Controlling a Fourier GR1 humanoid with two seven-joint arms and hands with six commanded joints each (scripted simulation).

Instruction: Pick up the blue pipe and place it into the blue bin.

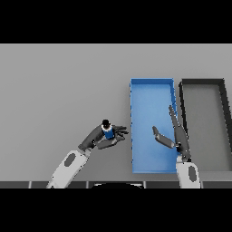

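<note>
The pipe [108, 132] is a short blue piece with a black end showing at its top — it stands roughly upright in the left hand [107, 137], whose fingers and thumb are curled round it. A good part of the blue shows between the dark fingers; the lower part of the pipe is hidden by them. It is held above the grey table [59, 90], just left of the blue bin [152, 84] and not over it.

The bin is a long rectangular tray with raised blue walls, lying lengthwise away from the robot. Over its right part the right hand [174, 136] shows with its fingers straight and spread from the thumb — holding nothing, the fingers pointing away along the bin's right wall.

Right beside the blue bin, on its far side from the pipe, lies a dark bin [224, 97] of similar shape with a grey floor.
</note>
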